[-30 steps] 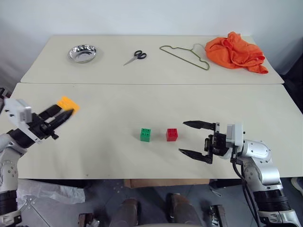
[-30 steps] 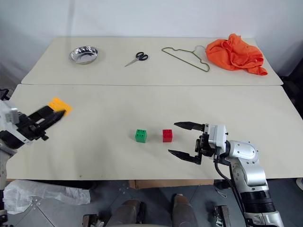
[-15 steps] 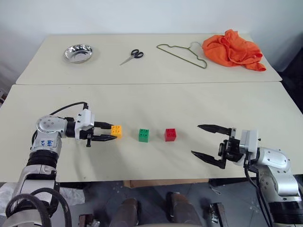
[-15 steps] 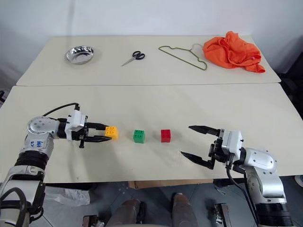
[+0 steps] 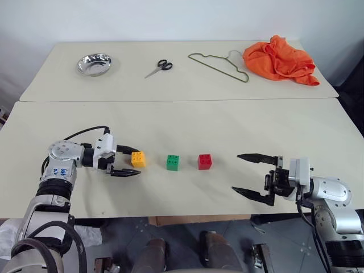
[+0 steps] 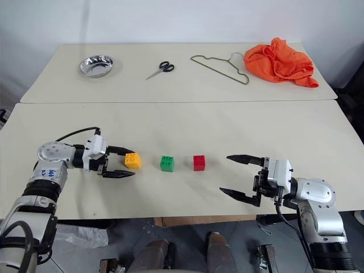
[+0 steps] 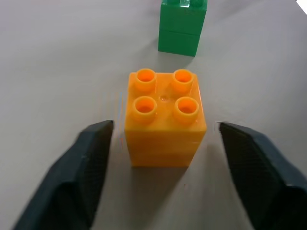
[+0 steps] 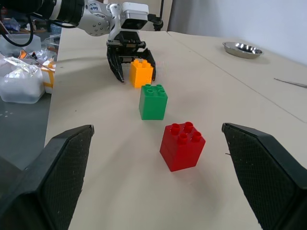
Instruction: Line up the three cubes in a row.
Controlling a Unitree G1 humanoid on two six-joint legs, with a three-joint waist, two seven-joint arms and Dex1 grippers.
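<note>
Cubes, three of them, stand in a left-to-right line on the near worktop (image 5: pixel 239 128), a little below the middle of the left eye view. The orange-yellow cube (image 5: pixel 137 159) is at the left end, the green cube (image 5: pixel 173 162) is in the middle, and the red cube (image 5: pixel 205 161) is at the right end. Each sits studs up, with bare worktop showing between neighbours.

The left hand (image 5: pixel 129 161) reaches in from the left of the frame, lying low over the worktop and pointing toward the row. Its two black fingers are spread apart, one on either side of the orange-yellow cube; the left wrist view shows clear gaps between each finger and the cube's sides, so the cube rests on the worktop ungripped. In that same view the green cube stands just beyond the orange-yellow one.

The right hand (image 5: pixel 248 174) is at the lower right of the frame, well apart from the red cube, its fingers wide open and holding nothing, pointing toward the row.

On the far worktop, along the top of the frame, lie a metal bowl (image 5: pixel 95 63) at upper left, scissors (image 5: pixel 160 67), a wire hanger (image 5: pixel 222 66), and a crumpled orange cloth (image 5: pixel 280 60) at upper right.
</note>
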